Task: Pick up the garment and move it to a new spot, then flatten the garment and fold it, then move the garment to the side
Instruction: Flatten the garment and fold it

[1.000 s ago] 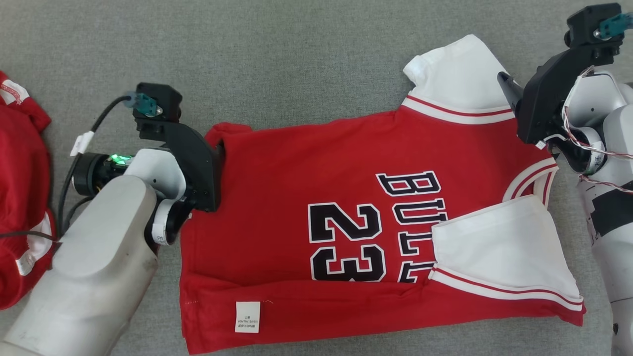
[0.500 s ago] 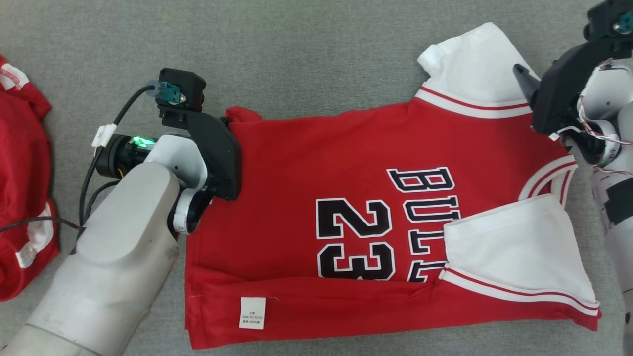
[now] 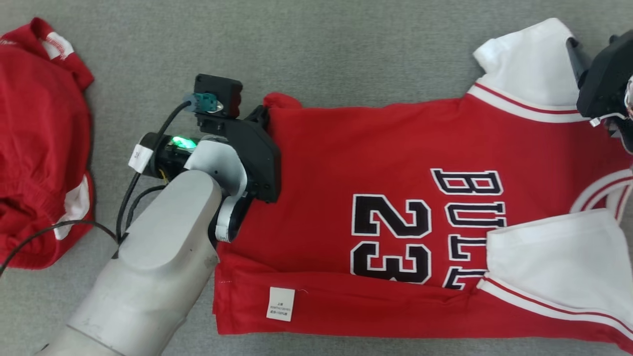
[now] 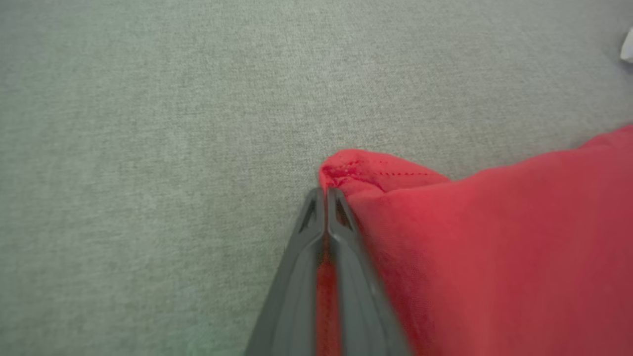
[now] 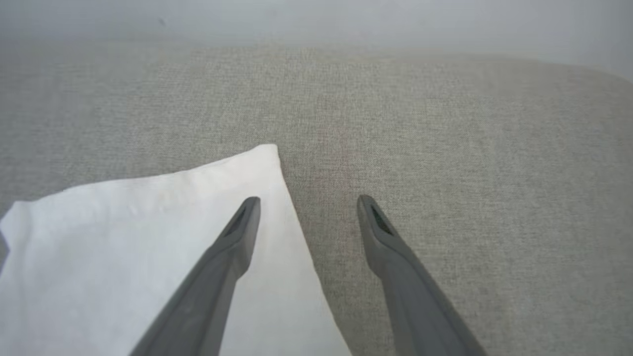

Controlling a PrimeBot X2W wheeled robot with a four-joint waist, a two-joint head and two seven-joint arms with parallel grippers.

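The garment [image 3: 385, 163] is a red jersey with white sleeves and black "23" lettering, lying on the grey cloth surface with its near side folded over the front. My left gripper [image 3: 265, 110] is at the jersey's far left corner. In the left wrist view that gripper [image 4: 325, 191] is shut, with red cloth [image 4: 445, 237] pinched between its fingers and the hem corner bunched just past the tips. My right gripper [image 5: 309, 200] is open above the edge of the far white sleeve [image 5: 148, 237]: one finger is over the sleeve and the other over bare surface. It shows at the right edge of the head view [image 3: 576, 52].
Another red garment [image 3: 39, 148] lies crumpled at the left of the surface. A black cable [image 3: 123, 198] trails from my left wrist toward it. A white label [image 3: 281, 303] is sewn near the jersey's near hem. Grey surface [image 3: 346, 49] stretches beyond the jersey.
My left gripper has closed on the jersey's far left corner. The head camera has turned, so the whole picture has slid right. My right gripper stays open over the white sleeve.
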